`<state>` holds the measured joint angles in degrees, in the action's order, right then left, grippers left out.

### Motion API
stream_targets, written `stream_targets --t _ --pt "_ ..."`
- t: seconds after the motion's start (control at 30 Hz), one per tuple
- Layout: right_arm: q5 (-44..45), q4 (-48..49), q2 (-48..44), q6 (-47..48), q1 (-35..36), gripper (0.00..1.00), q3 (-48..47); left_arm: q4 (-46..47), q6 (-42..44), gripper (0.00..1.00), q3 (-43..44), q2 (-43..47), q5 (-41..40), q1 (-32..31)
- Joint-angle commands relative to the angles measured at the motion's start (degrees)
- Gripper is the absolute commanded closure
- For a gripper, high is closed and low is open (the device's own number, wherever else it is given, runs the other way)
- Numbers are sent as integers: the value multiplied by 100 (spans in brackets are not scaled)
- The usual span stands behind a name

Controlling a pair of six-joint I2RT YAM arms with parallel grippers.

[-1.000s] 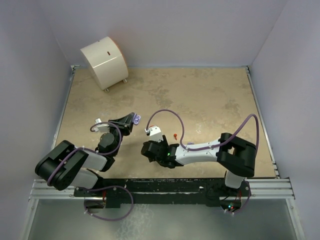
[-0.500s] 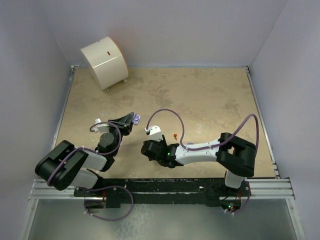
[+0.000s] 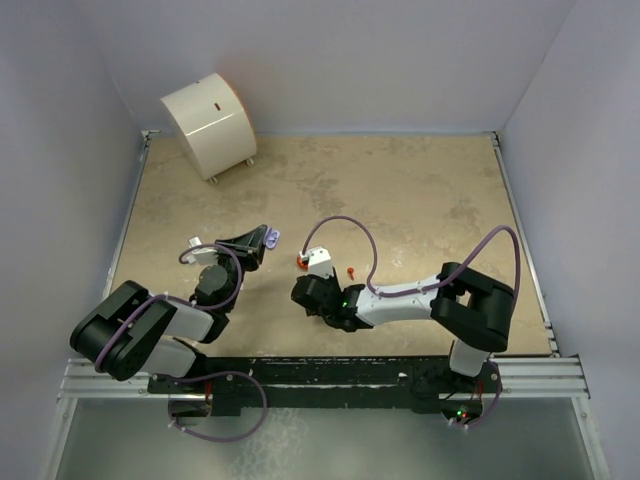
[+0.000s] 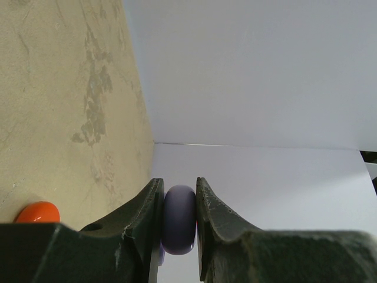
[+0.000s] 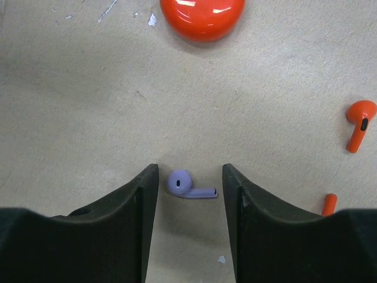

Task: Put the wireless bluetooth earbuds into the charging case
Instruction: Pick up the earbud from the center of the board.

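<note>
— What does the left claw [image 4: 179, 187] have?
— It is clamped on a round purple case [image 4: 179, 221], seen edge-on, a finger flat against each face; it holds it left of the desk's [image 3: 420, 190] middle, about midway between the near and far edges.
— And the right claw [image 5: 189, 172]?
— Partly open, pointing down at the desk; a purple earbud [image 5: 181, 183] lies flat between its fingers, touching neither, its stem pointing at one of them.
— The other pieces?
— An orange case [image 5: 202, 16] rests on the desk just beyond that earbud; an orange earbud [image 5: 358, 125] lies off to one side, apart from it; a second orange piece [image 5: 328, 204] peeks out beside a finger, mostly hidden.
</note>
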<state>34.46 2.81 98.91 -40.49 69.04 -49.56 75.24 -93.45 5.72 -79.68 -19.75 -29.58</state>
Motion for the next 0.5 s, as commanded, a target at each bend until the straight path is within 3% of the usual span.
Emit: stream_targets --t 0.0,0.47 --pt "-49 144 -179 93 -13 51 73 186 86 100 -65 108 6 49" --pt "-311 166 -302 -5 -13 61 258 175 83 100 -62 109 10 49"
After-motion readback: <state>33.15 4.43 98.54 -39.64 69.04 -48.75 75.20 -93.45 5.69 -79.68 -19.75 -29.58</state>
